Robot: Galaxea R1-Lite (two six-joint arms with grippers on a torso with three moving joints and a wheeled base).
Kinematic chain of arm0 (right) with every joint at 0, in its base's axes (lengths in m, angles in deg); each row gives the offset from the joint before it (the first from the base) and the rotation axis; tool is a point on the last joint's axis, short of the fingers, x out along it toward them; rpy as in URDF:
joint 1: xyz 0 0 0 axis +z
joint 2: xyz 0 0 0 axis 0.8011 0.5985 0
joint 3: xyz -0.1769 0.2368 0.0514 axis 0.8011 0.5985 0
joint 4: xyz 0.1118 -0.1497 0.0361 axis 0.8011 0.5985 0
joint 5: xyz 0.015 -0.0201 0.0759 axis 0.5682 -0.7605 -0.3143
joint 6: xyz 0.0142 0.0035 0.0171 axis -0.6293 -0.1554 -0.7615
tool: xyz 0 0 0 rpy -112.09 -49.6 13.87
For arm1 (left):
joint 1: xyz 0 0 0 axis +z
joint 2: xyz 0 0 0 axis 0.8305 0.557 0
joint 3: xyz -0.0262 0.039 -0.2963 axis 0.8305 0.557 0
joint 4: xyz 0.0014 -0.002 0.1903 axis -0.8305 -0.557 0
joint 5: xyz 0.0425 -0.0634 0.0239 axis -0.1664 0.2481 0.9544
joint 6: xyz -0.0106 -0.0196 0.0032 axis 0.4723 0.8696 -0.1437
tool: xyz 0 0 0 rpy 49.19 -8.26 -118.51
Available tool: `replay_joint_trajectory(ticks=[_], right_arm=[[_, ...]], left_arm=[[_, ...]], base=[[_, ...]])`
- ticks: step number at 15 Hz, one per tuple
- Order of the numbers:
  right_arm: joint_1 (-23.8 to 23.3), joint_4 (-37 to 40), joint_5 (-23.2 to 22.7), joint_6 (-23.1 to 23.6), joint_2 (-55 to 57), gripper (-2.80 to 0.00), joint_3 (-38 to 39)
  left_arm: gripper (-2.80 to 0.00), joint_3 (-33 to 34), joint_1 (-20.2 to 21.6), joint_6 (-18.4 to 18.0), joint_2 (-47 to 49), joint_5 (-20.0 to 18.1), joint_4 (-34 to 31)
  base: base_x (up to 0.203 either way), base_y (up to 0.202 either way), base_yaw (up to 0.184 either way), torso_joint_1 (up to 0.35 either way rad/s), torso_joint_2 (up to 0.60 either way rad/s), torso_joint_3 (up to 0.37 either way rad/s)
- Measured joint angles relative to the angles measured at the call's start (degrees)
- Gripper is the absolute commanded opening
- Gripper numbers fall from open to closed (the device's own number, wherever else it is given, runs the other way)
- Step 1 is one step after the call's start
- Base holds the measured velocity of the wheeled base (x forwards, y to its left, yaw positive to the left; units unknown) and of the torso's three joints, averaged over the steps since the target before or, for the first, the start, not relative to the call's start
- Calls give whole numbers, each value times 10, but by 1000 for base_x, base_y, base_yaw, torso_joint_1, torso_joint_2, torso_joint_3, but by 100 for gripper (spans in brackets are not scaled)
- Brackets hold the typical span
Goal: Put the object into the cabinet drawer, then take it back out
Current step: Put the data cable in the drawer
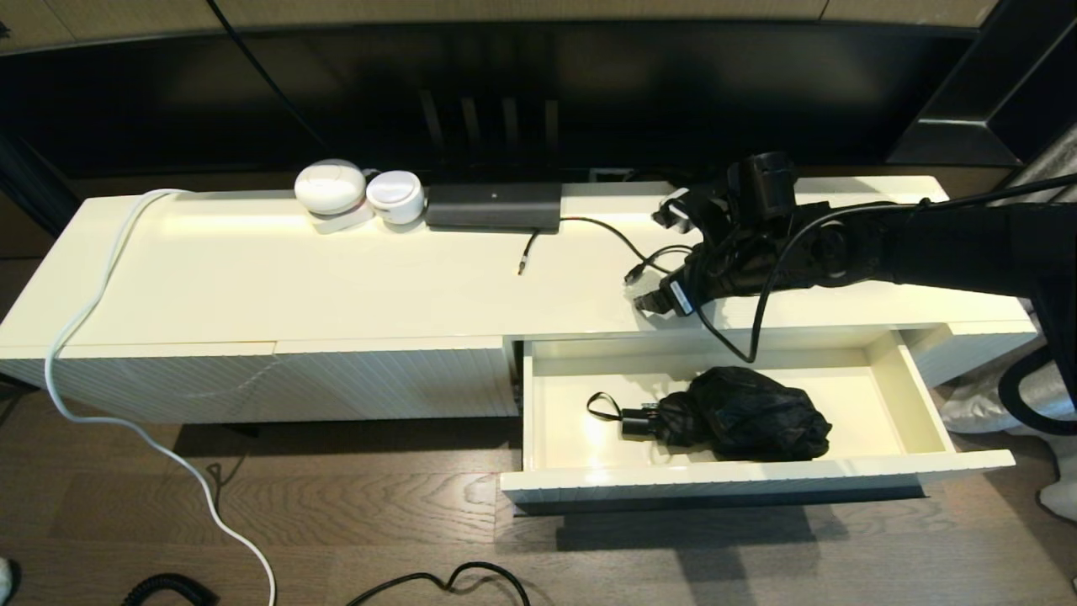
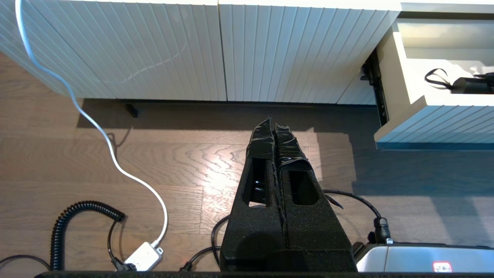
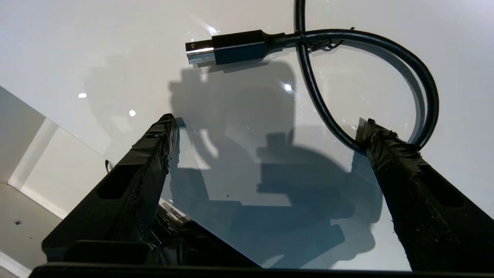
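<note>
Folded black umbrella in the open drawer, right gripper empty above the cabinet top

The cabinet drawer [image 1: 917, 396] stands pulled out, and the folded black umbrella [image 1: 740, 414] lies on its floor, wrist strap toward the drawer's left end; nothing else shows inside. So the putting-in half looks done, and the taking-out half seems about to start. The right gripper [image 1: 660, 261] hangs over the cabinet top [image 1: 252, 278] just behind the drawer, its fingers [image 3: 154, 154] spread wide and holding nothing, with a loose black cable [image 3: 386, 50] lying on the top beneath them. Next, I judge, it must come forward and down into the drawer, straddle the umbrella's bulky canopy or its handle, and close. The left gripper [image 2: 276, 127] hangs parked over the wooden floor, left of the drawer, fingers pressed together.
</note>
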State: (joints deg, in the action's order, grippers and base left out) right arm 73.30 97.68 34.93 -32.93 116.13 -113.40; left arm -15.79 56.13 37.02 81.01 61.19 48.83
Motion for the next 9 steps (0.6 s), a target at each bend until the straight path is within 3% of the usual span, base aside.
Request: replay_joint_trajectory(ticks=[6,9], right_arm=[[-7,-3,-19,2,-1,0,0],[-13,1,-44,47,-10,0,0]], left_arm=[[-280,0,0,0,0,0,0],[-280,0,0,0,0,0,0]], base=[[0,0,0,0,0,0],[0,0,0,0,0,0]])
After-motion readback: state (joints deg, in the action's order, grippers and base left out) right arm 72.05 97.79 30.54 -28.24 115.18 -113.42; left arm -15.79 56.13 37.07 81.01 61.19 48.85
